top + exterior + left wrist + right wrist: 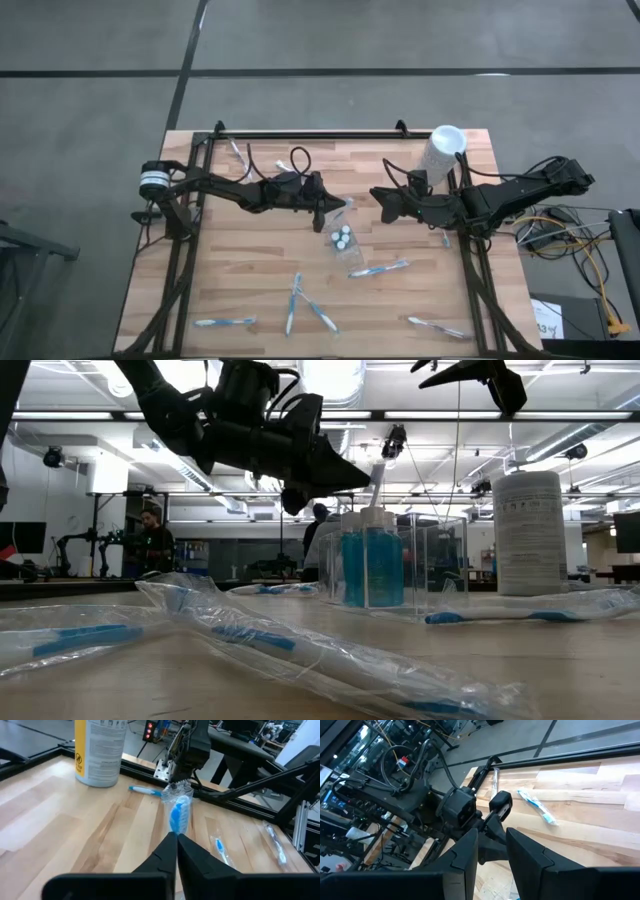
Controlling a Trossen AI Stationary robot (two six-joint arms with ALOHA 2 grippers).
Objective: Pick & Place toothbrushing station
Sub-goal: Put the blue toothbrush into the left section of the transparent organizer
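My left gripper (327,208) is at the table's middle, shut on a clear plastic pouch (341,212). In the left wrist view the pouch (178,800) reaches out past the fingertips, and blue shows in or through it. Four small blue white-capped tubes (342,238) stand upright on the table just near of the pouch. My right gripper (380,202) is open and empty, raised a little to the right of the pouch and facing my left gripper. Several wrapped blue-and-white toothbrushes lie flat on the table, one of them (378,269) near the tubes. My left gripper pinches the pouch's near edge (175,831) between its two shut fingertips (169,842), coming from the table's left. The pouch extends beyond the fingers toward the right arm. In the low view a thin clear strip (376,480) hangs from the gripper down toward the tubes (372,565).
A tall white cylinder (443,152) stands at the far right, close to the right arm. More toothbrushes lie along the near edge (222,322), (293,300), (437,326) and at the far left (238,152). A black frame rail (300,134) runs along the far edge.
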